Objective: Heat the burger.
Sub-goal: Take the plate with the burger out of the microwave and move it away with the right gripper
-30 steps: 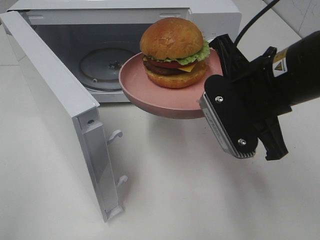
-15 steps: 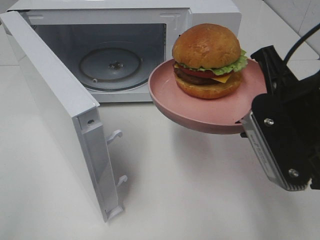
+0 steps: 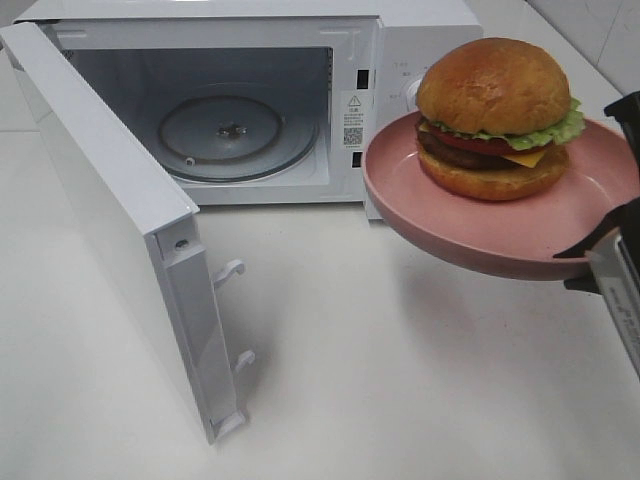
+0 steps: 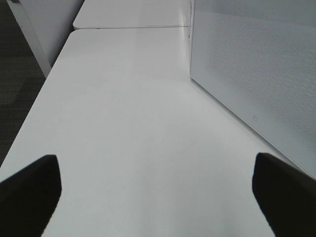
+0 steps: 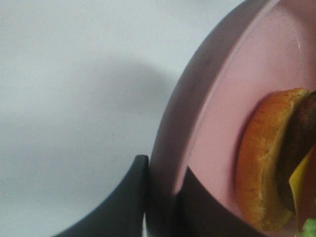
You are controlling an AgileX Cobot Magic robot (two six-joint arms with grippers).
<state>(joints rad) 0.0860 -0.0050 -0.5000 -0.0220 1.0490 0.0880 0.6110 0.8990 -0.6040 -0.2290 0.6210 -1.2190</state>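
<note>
Right pincer (image 5: 160, 197) clamped on plate (image 3: 480, 225) rim, keeping burger (image 3: 495, 115) level at frame right, beside open microwave (image 3: 300, 100).

golden-brown burger (image 3: 493, 115) showing green, red, yellow layers; plate (image 3: 480, 225) appearing pink; microwave (image 3: 230, 100) and table (image 3: 350, 380) appearing white.

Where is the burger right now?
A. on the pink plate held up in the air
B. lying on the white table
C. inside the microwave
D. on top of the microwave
A: the burger sits on the pink plate, which the right gripper holds by its rim above the table, outside the open microwave.
</note>
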